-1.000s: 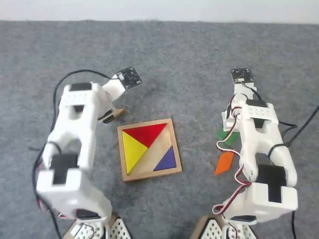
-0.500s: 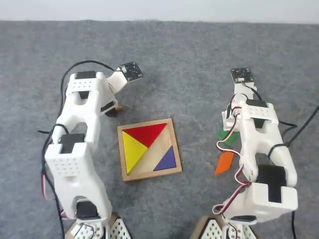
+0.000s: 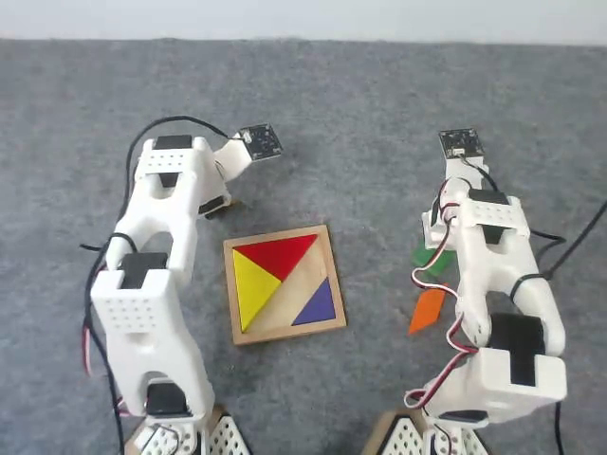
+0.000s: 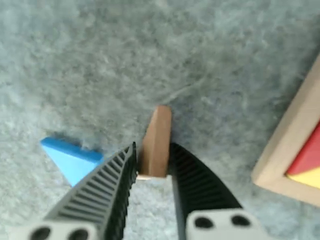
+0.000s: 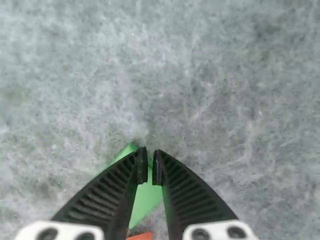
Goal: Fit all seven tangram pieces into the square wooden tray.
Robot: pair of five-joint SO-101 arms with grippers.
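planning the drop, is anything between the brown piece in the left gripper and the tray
Nothing visible: only bare carpet lies between the brown piece and the tray. The blue piece sits on the brown piece's far side.

- Open bench point(image 3: 379, 142) lies beyond the tray point(image 3: 336, 275), between the two arms: you have room to pass there.
- The left arm point(image 3: 152, 246) stands near the tray's left side; the gap is narrow.
- A light-blue piece point(image 4: 72, 157) lies just beside your left hand point(image 4: 152, 150), which pinches a brown piece point(image 4: 157, 125).
- A green piece point(image 3: 422, 256) and an orange piece point(image 3: 427, 310) lie by the right arm point(image 3: 493, 265), on its tray side.
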